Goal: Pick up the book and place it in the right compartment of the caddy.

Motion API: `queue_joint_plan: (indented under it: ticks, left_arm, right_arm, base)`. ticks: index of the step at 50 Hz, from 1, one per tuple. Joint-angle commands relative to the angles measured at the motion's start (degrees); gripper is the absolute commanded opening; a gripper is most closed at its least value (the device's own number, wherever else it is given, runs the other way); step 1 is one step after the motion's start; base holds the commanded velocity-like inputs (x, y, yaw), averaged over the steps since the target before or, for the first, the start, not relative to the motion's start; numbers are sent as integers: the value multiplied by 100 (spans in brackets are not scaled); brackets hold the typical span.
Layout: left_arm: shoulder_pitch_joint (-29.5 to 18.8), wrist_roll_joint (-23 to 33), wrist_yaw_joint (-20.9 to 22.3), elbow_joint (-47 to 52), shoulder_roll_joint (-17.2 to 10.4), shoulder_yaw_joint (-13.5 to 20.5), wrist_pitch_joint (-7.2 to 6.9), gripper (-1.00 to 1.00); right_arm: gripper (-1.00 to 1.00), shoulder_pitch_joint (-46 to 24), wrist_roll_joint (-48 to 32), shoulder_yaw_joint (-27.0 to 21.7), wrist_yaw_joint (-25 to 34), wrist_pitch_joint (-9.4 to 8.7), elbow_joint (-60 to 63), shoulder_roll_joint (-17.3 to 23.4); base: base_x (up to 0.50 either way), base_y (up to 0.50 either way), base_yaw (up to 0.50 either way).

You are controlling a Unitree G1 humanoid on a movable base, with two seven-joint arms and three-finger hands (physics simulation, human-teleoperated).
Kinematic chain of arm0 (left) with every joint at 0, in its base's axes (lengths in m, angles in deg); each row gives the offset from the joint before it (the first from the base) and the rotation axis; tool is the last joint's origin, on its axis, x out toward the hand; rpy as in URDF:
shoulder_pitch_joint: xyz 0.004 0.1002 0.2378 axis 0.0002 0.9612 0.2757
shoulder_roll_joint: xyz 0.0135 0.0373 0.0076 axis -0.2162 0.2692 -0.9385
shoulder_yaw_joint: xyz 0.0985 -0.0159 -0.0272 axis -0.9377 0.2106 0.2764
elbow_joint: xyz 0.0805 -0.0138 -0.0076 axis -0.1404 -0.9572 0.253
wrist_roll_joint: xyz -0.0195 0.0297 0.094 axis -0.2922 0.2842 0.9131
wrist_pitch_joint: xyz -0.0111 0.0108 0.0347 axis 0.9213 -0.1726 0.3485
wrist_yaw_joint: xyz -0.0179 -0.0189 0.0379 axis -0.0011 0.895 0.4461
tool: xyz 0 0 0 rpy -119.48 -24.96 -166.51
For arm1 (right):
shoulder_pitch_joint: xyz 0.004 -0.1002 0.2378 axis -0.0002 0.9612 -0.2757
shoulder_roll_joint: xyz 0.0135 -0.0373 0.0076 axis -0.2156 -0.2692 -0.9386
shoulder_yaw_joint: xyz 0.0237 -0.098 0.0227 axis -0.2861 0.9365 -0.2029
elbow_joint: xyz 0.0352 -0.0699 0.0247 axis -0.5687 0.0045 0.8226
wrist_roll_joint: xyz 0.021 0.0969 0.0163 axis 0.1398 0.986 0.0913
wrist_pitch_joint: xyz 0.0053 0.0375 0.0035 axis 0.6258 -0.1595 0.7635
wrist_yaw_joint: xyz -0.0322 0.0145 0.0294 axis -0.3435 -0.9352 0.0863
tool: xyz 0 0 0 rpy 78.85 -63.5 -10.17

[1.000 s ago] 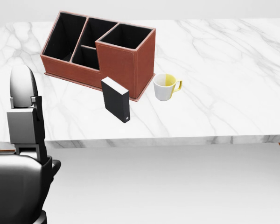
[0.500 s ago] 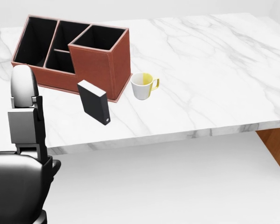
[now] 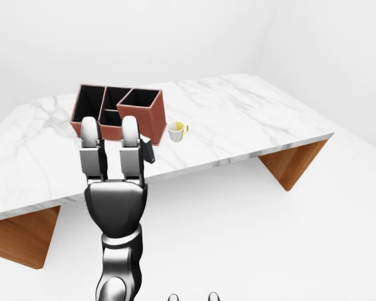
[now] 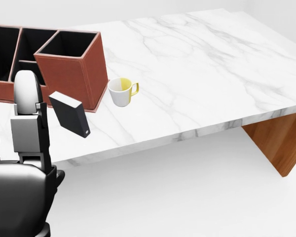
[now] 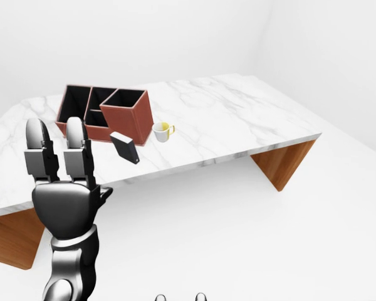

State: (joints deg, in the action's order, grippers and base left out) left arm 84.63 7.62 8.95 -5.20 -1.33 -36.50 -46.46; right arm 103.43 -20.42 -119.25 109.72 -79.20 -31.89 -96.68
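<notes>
A black book point(image 4: 69, 114) stands tilted on the marble table point(image 4: 212, 74), just below the caddy's right end in the head view. The reddish-brown caddy point(image 4: 71, 71) has several dark compartments; the tall right one point(image 4: 69, 43) is open on top. My left hand point(image 5: 54, 132) is raised before the table edge with its fingers point(image 4: 27, 94) straight up and open, empty, apart from the book and to its left. In the left-eye view these fingers hide most of the book point(image 3: 149, 150). Of my right hand only the fingertips show, at the bottom edge of the eye views.
A white mug point(image 4: 121, 92) with a yellow inside and handle stands right of the caddy. The table rests on wooden legs point(image 4: 278, 143). White floor lies below the table edge, and white walls stand behind.
The whole head view has shifted: caddy, book and mug slid left and the table's right end and leg came in, so the camera moved. My left hand keeps its place in the view.
</notes>
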Motion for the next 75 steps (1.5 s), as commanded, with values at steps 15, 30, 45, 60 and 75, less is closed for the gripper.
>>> queue_joint_plan:
  ticks: [15,30,45,60,75]
  left_arm:
    - [-1,25,0,-77,-22,-31,0,100]
    - [-6,27,0,-70,-28,-12,0,100]
    - [20,40,0,-25,-27,-32,0,100]
    - [40,37,0,39,-16,-33,0,100]
    - [24,50,0,-15,-15,-34,0,100]
  right_arm:
    - [100,0,-42,28,19,0,-2,-28]
    - [100,-8,-21,22,18,0,12,-27]
    - [100,-26,-13,8,16,0,-3,-3]
    - [100,29,270,-91,42,0,261,-73]
    - [100,27,-24,-17,117,0,225,-97]
  base:
    - [0,0,-23]
    - [0,0,-23]
    - [0,0,-23]
    - [0,0,-16]
    - [0,0,0]
